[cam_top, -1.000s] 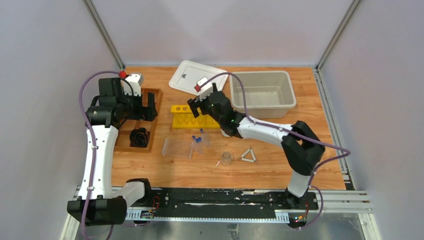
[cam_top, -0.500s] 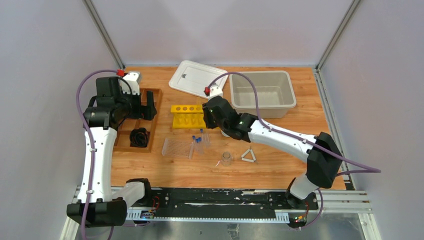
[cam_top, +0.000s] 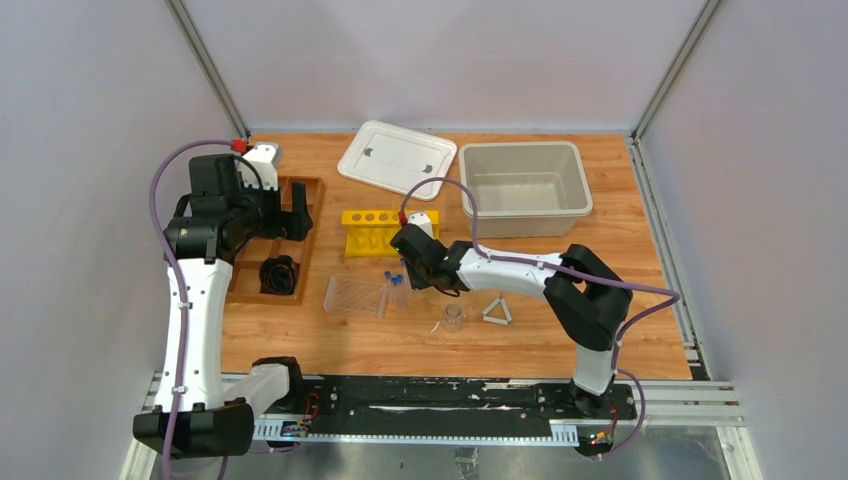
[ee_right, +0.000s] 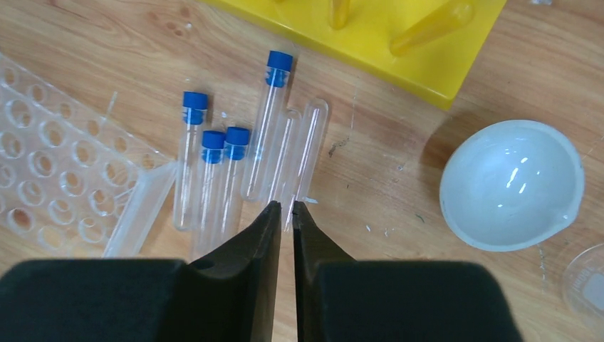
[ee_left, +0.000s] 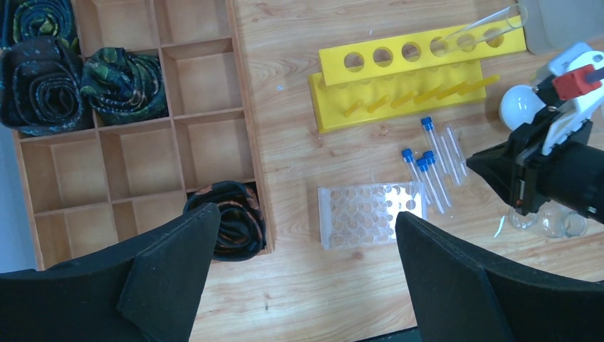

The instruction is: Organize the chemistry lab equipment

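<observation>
Several clear blue-capped tubes point(ee_right: 214, 178) lie beside a clear plastic rack point(ee_right: 50, 185) on the table, with uncapped clear tubes point(ee_right: 305, 146) just to their right. My right gripper point(ee_right: 286, 205) is down over them, its jaws nearly together on the near end of one uncapped tube. In the top view it sits point(cam_top: 408, 284) by the tubes point(cam_top: 397, 281). A white bowl lies to the right. A small beaker point(cam_top: 453, 318) and a white triangle point(cam_top: 497, 311) are nearer the front. My left gripper point(ee_left: 306, 214) hangs open, high above the table, holding nothing.
A yellow test-tube rack point(cam_top: 375, 232) stands just behind the tubes, one long tube leaning in it point(ee_left: 491, 20). A wooden compartment tray point(cam_top: 300, 185) with rolled dark cloths point(cam_top: 279, 273) is at the left. A grey bin point(cam_top: 520, 185) and its white lid point(cam_top: 397, 155) sit at the back.
My right arm came from behind the yellow rack forward and down to the loose tubes, and its jaws closed from wide open to nearly together. The left arm stayed still.
</observation>
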